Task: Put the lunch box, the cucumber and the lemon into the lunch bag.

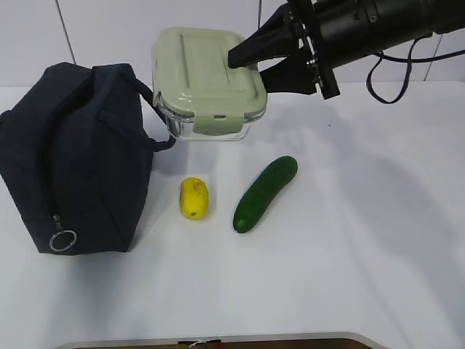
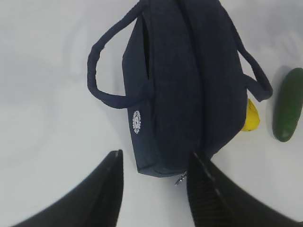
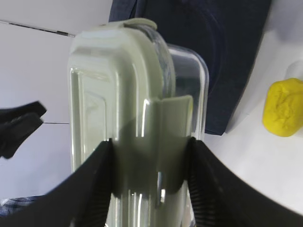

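Note:
My right gripper (image 1: 247, 65) is shut on the lunch box (image 1: 207, 80), a clear container with a sage-green lid, and holds it tilted in the air behind the lemon, next to the bag's handle. In the right wrist view the fingers (image 3: 97, 179) clamp the lunch box (image 3: 128, 109) across lid and base. The navy lunch bag (image 1: 80, 153) stands at the left, its zipper ring (image 1: 62, 240) low on the front end. The lemon (image 1: 194, 198) and the cucumber (image 1: 265, 193) lie on the table to its right. My left gripper (image 2: 154, 163) is open and empty above the bag (image 2: 184, 85).
The white table (image 1: 349, 247) carries everything; a white wall stands behind it. The bag's two loop handles (image 2: 102, 71) hang out to either side. In the left wrist view the lemon (image 2: 251, 118) and the cucumber (image 2: 289, 104) lie beyond the bag.

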